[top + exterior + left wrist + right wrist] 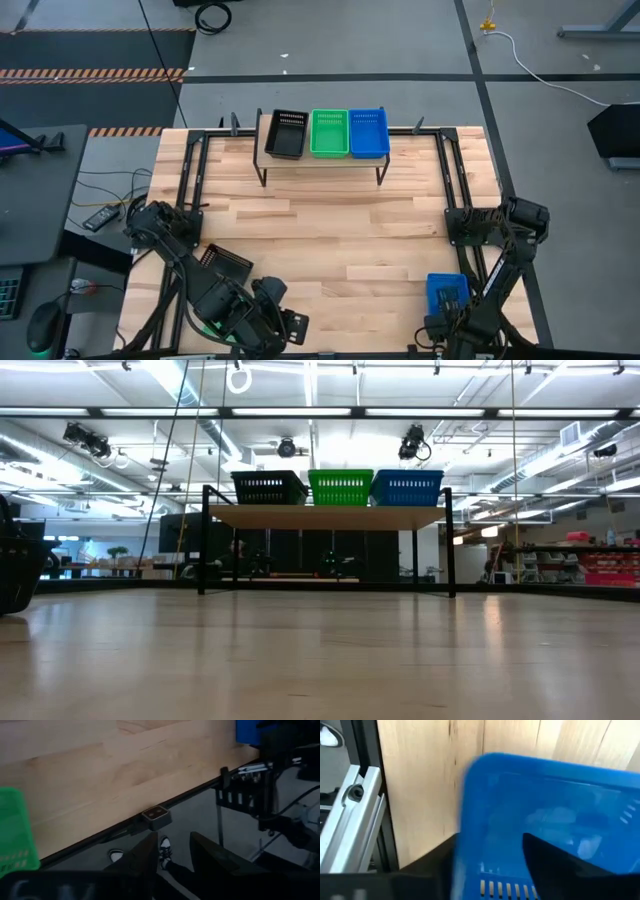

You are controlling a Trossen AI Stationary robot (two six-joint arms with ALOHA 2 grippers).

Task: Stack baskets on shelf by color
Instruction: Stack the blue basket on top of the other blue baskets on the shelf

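Baskets already stand on the shelf [322, 160] at the table's far edge: a black stack [286, 133], a green stack [329, 133] and a blue stack [368, 133], side by side and touching, one colour to a place, so the sorting looks well along; how many sit in each stack I cannot tell.

Near the right front corner of the table [330, 230] lies a loose blue basket [446, 292]; the right gripper [490, 862] is at it, one finger outside the near wall and the other inside the tray, a straddle that suits pinching the thin rim; the fingers stand apart around the wall, and whether they have clamped it yet I cannot tell.

By my reading this basket belongs on the blue stack, at the shelf's right end, which is why the right arm takes it.

The left gripper [170, 857] hangs off the front edge over the floor, fingers part open and holding nothing; a green basket [15, 835] shows just beside it, and a black basket [222, 263] lies near the left front, likely the left arm's share.
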